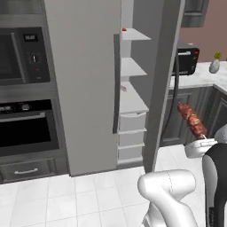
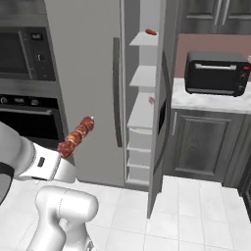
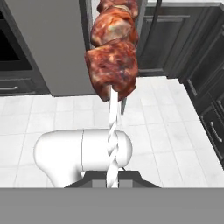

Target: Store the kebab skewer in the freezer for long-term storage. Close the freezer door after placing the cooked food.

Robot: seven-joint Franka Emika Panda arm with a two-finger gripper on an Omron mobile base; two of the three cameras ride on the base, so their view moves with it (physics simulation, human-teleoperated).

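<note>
The kebab skewer [image 3: 113, 65], reddish-brown meat chunks on a pale twisted stick, sticks up from my gripper [image 3: 113, 178], which is shut on the stick's lower end. I hold the kebab skewer [image 1: 193, 119] in the air over the white floor, to the right of the fridge, with my gripper [image 1: 203, 141] below it. From the other side the kebab skewer [image 2: 76, 136] rises tilted from my gripper [image 2: 61, 158]. The freezer [image 1: 131, 99] stands open with white shelves and drawers. The freezer door [image 1: 162, 102] is swung out, seen edge-on, with its dark handle [image 1: 175, 88].
The plain grey fridge door [image 1: 84, 88] is closed. A small red item [image 2: 151, 32] lies on the top freezer shelf. A black toaster oven [image 2: 215, 72] sits on the counter to the right, above dark cabinets [image 2: 201, 142]. A black wall oven [image 1: 26, 128] is at the left.
</note>
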